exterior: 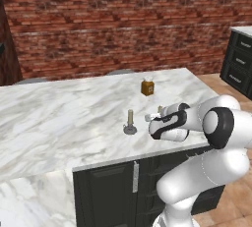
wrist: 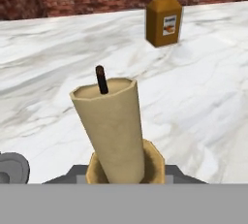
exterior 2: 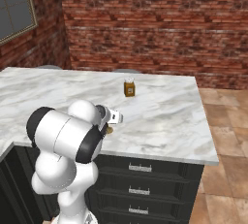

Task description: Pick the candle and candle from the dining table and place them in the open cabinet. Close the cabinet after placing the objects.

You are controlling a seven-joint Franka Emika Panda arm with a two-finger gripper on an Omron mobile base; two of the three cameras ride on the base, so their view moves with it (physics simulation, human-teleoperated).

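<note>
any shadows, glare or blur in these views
Left base view: the grey-silver candle on its round base drops almost no shadow on the white marble table. Right base view: sharp, evenly lit, no glare. Hand view: the cream candle in its brass-gold holder looms large yet crisp; the amber-orange jar stays sharp.

The amber-orange jar (wrist: 164, 19) bears a label too blurred to read.

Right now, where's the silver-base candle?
On the dining table, near its front edge in the left base view: the grey-silver candle stands just left of the gripper, the amber jar farther back.
</note>
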